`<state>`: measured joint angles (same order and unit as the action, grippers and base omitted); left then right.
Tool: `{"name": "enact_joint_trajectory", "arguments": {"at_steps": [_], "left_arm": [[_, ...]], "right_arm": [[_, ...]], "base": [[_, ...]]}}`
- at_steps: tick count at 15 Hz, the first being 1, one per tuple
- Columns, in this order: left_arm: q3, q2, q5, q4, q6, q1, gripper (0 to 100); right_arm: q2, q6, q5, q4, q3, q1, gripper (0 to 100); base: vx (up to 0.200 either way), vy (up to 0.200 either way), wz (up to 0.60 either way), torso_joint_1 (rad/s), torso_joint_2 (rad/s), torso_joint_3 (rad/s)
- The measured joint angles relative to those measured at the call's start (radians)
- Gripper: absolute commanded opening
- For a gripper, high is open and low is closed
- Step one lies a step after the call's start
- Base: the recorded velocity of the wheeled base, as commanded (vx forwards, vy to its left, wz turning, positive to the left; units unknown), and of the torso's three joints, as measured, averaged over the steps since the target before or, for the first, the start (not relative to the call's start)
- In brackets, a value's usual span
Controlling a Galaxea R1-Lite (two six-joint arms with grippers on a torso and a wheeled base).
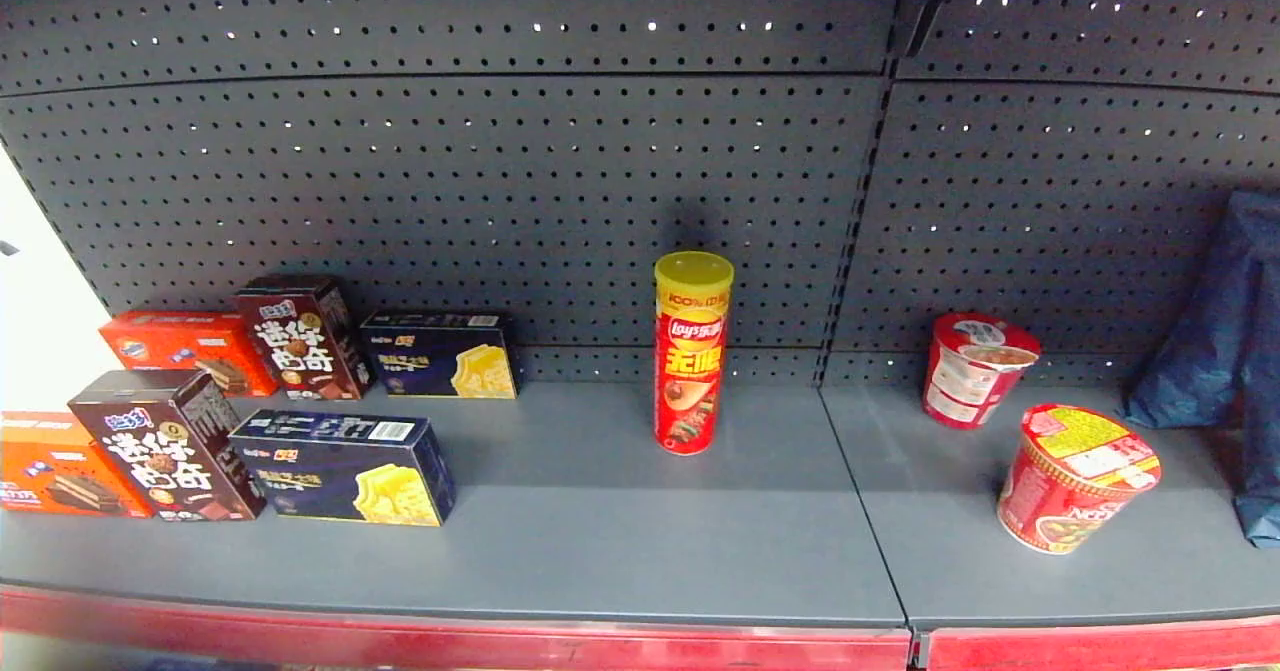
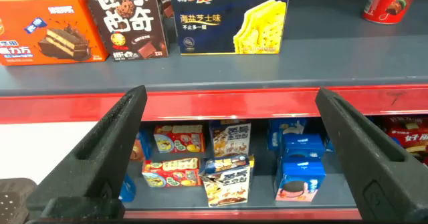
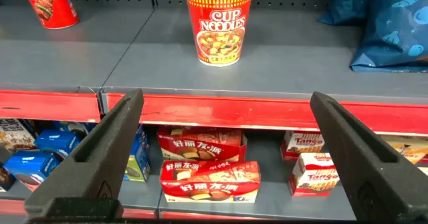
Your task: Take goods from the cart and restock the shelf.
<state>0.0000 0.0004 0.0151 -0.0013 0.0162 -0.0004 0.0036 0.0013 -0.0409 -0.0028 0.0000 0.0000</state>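
- Red front lip (image 2: 221, 103) of the shelf (image 1: 620, 541) runs crosswise just ahead of my left gripper (image 2: 231, 93), whose fingers are spread wide with nothing between them.
- My right gripper (image 3: 226, 98) hangs before the same lip, spread and empty too.
- The shelf board lies ahead of and above both. The cup noodles (image 3: 219, 22) stands upright beyond the right gripper, and the navy box (image 2: 231, 18) beyond the left.
- The chips can (image 1: 690, 351) stands upright between the two, with bare board around it. I judge either arm about equally near that gap.
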Motion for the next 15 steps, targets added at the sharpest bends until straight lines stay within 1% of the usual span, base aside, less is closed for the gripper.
{"name": "enact_joint_trajectory", "arguments": {"at_steps": [15], "left_arm": [[0.000, 0.000, 0.000, 0.000, -0.001, -0.001, 100]], "right_arm": [[0.000, 0.000, -0.001, 0.000, 0.000, 0.000, 100]], "base": [[0.000, 0.000, 0.60, 0.002, 0.00, 0.001]]}}
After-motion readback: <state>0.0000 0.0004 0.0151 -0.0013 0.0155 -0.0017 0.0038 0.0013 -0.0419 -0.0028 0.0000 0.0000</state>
